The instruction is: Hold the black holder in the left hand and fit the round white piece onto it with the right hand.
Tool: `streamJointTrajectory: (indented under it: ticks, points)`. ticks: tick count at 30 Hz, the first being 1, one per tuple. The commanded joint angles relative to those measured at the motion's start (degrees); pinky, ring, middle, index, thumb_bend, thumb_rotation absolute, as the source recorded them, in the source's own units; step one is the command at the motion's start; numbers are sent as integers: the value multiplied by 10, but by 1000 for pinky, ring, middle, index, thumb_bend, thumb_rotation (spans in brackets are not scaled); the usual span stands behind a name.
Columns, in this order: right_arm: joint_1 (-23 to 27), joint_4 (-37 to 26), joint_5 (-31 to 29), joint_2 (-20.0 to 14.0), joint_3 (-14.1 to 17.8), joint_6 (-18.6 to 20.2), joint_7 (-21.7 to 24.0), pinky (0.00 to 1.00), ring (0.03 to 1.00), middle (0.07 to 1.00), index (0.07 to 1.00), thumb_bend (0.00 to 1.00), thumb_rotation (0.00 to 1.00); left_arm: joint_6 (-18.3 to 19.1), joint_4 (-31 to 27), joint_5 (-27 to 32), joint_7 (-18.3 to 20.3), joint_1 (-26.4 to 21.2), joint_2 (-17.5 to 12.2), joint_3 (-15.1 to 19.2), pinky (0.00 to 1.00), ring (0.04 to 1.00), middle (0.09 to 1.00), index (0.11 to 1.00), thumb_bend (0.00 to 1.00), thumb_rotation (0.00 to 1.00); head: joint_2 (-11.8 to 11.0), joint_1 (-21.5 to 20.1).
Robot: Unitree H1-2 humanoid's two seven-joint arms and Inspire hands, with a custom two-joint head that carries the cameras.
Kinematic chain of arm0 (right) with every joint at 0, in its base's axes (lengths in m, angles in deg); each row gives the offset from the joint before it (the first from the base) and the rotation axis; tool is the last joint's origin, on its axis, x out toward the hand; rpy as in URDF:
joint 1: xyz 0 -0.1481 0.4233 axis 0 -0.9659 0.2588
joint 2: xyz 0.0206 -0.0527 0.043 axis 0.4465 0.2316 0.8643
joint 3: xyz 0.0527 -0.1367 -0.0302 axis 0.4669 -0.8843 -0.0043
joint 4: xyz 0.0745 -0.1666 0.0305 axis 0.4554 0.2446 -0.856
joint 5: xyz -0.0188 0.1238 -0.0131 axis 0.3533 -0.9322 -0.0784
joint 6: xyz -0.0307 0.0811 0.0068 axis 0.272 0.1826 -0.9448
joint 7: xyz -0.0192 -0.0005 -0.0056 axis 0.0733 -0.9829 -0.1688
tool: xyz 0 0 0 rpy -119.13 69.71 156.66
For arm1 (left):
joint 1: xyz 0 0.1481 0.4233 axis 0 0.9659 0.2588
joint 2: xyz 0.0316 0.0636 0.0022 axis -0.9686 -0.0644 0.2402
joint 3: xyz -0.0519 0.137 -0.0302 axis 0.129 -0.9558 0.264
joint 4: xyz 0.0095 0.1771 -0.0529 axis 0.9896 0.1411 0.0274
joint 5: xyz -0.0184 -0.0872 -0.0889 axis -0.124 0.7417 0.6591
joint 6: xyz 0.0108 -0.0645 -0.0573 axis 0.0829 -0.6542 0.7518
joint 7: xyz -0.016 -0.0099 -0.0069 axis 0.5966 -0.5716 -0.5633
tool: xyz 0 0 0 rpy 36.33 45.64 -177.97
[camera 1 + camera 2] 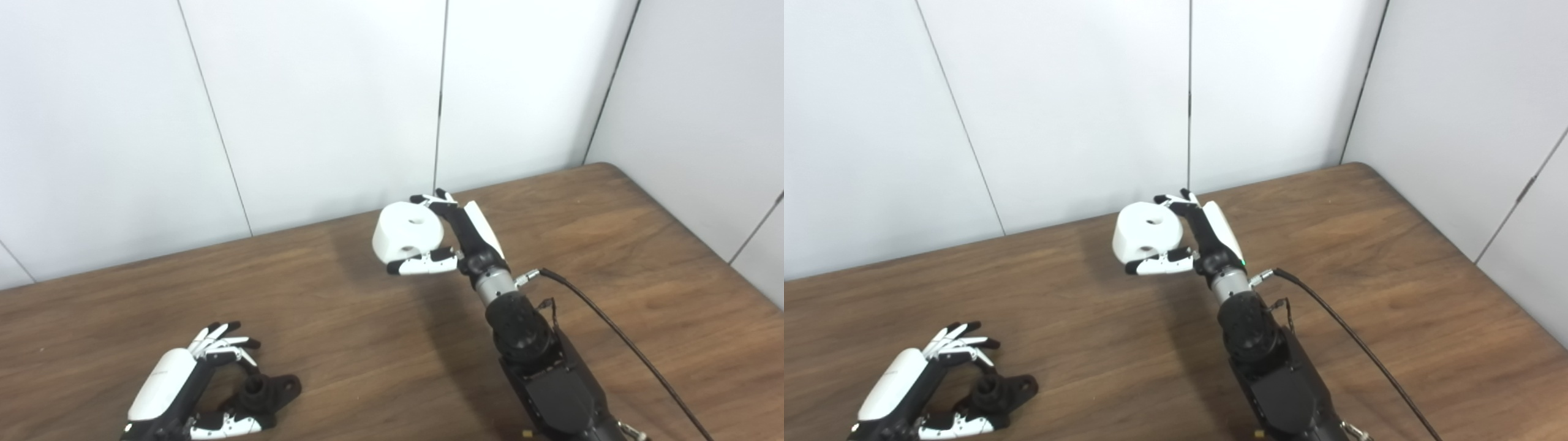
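Over the wooden table (612,257), my right hand (456,236) grasps the round white piece (407,231) aloft, its holed flat face up and tilted toward me. Near the front-left edge, my left hand (184,386) holds the black holder (266,392) between thumb and fingers, post up.

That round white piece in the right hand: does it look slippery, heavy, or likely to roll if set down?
The round white piece looks rigid and smooth, so it may slip; the right hand pinches it only at its edges. It seems light, held clear above the brown wooden table. On its curved side it would probably roll.
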Motion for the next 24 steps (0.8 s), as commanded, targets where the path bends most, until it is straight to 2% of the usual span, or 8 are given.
streamJointTrajectory:
  ticks: [1, 8, 14, 19, 24]
  points:
    - [12, -35, 5, -7, -7, -2, 18, 1000, 1000, 841, 484, 516, 150, 2, 6, -3, -7, -13, 6, -5, 1000, 958, 788, 481, 522, 45, 2, 10]
    - [-4, -82, 26, -10, -33, 13, 61, 1000, 1000, 831, 484, 517, 150, -3, 29, -15, -22, -20, 16, -12, 1000, 960, 787, 480, 523, 47, 15, 51]
    - [-3, -103, 43, -7, -50, 14, 88, 1000, 1000, 825, 484, 518, 145, 1, 48, -26, -30, -32, 22, -21, 1000, 965, 792, 480, 523, 49, 18, 68]
    - [4, -97, 58, 1, -64, -4, 89, 1000, 990, 820, 484, 519, 141, 27, 37, -35, -23, -33, 28, -30, 1000, 972, 797, 480, 524, 50, 20, 84]
    - [13, -92, 71, 12, -77, -4, 90, 1000, 986, 821, 484, 520, 140, 39, 31, -39, -24, -34, 32, -40, 1000, 972, 798, 480, 524, 50, 22, 94]
